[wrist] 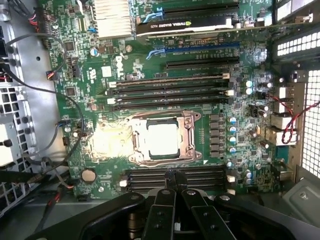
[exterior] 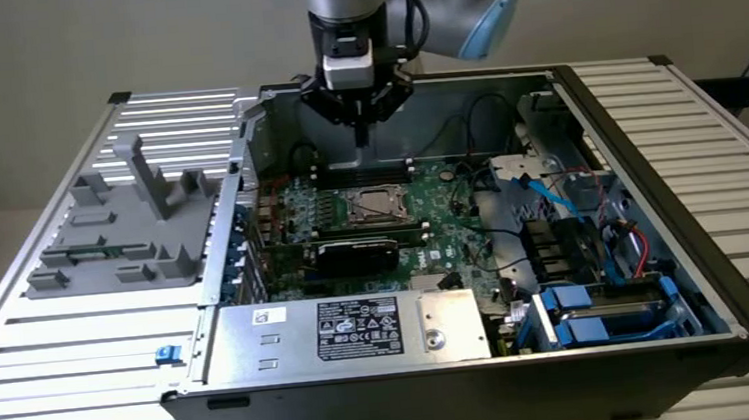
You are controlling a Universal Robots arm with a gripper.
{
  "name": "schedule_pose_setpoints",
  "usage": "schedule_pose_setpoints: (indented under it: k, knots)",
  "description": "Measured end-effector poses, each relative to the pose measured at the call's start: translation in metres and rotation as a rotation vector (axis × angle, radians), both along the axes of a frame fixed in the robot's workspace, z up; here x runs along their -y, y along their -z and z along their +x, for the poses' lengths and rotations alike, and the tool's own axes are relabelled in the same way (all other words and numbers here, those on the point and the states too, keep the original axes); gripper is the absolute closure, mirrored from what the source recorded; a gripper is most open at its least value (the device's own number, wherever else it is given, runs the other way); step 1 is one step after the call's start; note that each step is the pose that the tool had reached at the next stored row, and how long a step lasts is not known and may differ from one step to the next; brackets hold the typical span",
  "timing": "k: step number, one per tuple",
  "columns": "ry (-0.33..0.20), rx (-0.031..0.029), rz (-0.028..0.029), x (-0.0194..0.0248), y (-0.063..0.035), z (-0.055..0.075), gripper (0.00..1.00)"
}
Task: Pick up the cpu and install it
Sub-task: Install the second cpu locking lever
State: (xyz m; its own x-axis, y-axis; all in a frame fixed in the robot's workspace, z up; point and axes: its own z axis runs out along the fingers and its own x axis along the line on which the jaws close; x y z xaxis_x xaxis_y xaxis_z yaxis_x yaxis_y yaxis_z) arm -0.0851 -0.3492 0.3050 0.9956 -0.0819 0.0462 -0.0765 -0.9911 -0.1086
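An open computer case lies on a worktop of pale ribbed metal slats, with a plain beige wall behind it. On the slats at the exterior view's left stands a grey moulded fixture with upright posts, and a small blue clip sits at the near left corner of the case. Inside lies a green motherboard; the silver power supply box along the near edge carries a black label with small white print too fine to read. In the wrist view a black graphics card bears the words NVIDIA QUADRO. The cpu lies flat in its metal socket frame near the middle of the board, between rows of black memory slots, its top plate glaring bright. The tool hangs above the far part of the board, over the cpu, its fingers pressed together and holding nothing.
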Motion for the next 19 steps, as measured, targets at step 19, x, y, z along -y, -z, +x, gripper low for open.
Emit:
schedule_pose_setpoints:
  k: [19]
  knots:
    - [-0.002, -0.0588, -0.0128, 0.0432, 0.0123, 0.0, 0.89]
